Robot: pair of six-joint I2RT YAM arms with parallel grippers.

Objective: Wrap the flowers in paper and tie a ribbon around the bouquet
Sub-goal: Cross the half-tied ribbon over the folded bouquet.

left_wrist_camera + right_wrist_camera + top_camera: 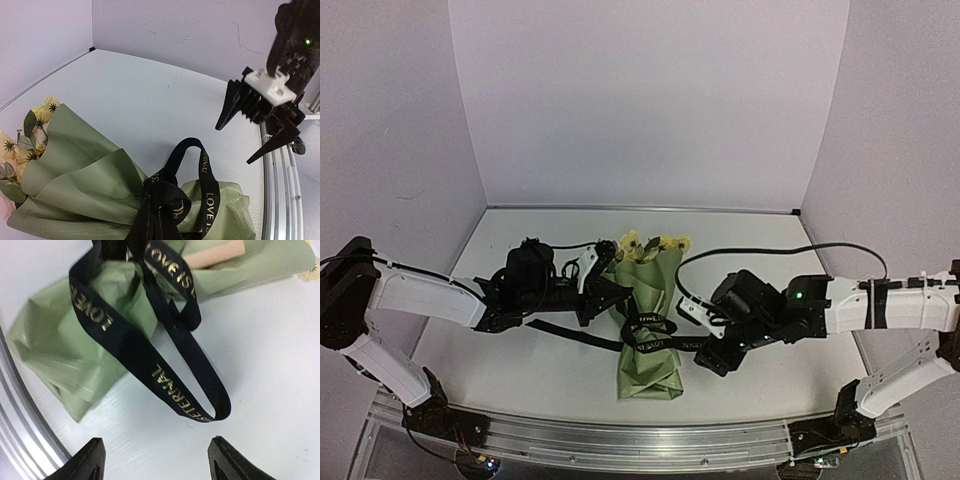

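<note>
One bouquet (648,345) lies mid-bench (510,375), its cone of olive paper (80,185) pointing at the near edge, and its pale yellow flowers (646,243) at the far, wide end. One black ribbon (165,372) with pale lettering circles its middle. One loop lies flat toward the right gripper (155,442), whose jaws stand wide apart, clear of the loop. A tail trails left. The left gripper (617,290) sits against the bouquet's left side, jaws closed; whether they pinch ribbon cannot be told.
</note>
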